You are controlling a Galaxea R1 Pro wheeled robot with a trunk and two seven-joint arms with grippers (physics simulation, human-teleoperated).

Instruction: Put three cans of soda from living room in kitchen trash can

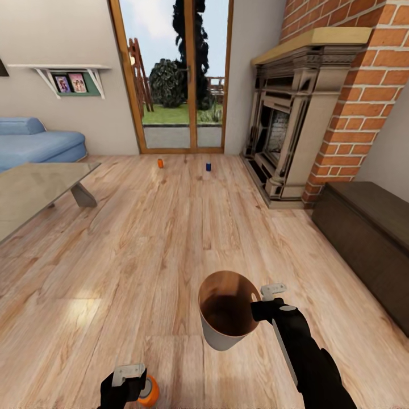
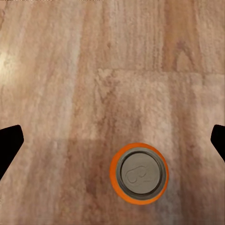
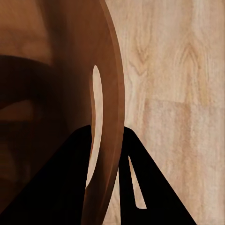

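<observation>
My right gripper (image 1: 260,302) is shut on the rim of the tash can (image 1: 226,311), a white-grey bin with a brown inside, held tilted above the plank floor. In the right wrist view the bin's wall (image 3: 56,93) passes between the dark fingers (image 3: 145,192). An orange can of soda (image 1: 149,393) stands on the floor by my left gripper (image 1: 128,379). From the left wrist view its silver top (image 2: 139,174) lies below the open gripper (image 2: 112,145), off to one side of the gap. Far off by the glass doors stand another orange can (image 1: 161,163) and a blue can (image 1: 208,166).
This is the living room. A glass-topped low table (image 1: 34,190) and a blue sofa (image 1: 34,145) are at the left. The brick fireplace (image 1: 295,125) and a dark low cabinet (image 1: 369,233) line the right. Wood-framed glass doors (image 1: 176,74) are straight ahead.
</observation>
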